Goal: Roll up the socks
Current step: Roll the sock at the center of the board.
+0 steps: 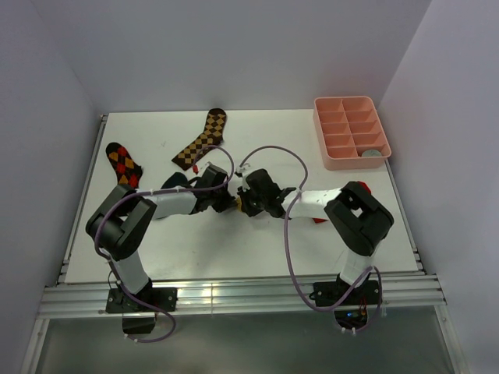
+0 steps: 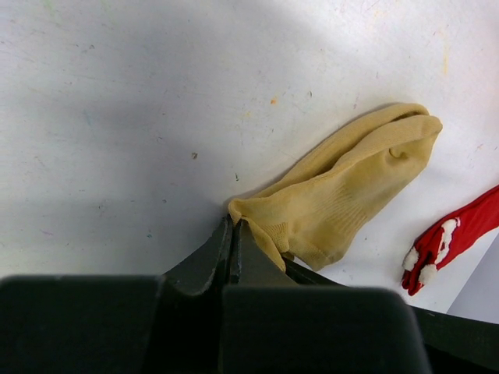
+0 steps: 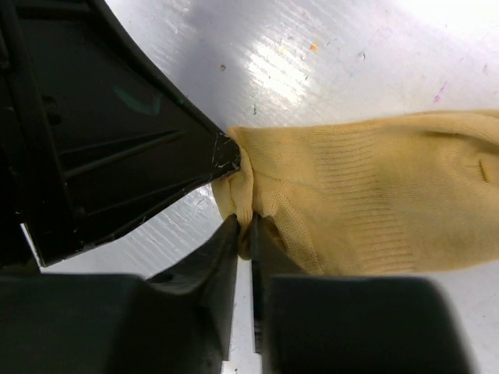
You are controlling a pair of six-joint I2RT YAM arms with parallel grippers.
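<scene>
A mustard yellow sock [image 2: 343, 187] lies flat on the white table, also in the right wrist view [image 3: 374, 195]. Only a sliver of it [image 1: 235, 205] shows between the arms from above. My left gripper [image 2: 234, 222] is shut on one corner of the sock's end. My right gripper [image 3: 245, 222] is shut on the same end, right beside it. The two grippers meet at the table's middle, the left one [image 1: 229, 200] and the right one [image 1: 244, 204]. The left finger's tip [image 3: 224, 152] touches the sock. The navy sock is partly under the left arm.
A red sock with white trim [image 2: 448, 241] lies past the yellow sock, partly under the right arm [image 1: 320, 220]. A brown checkered sock [image 1: 201, 140] and an argyle sock [image 1: 123, 164] lie at the back left. A pink divided tray [image 1: 321, 132] at the back right holds something grey [image 1: 375, 153].
</scene>
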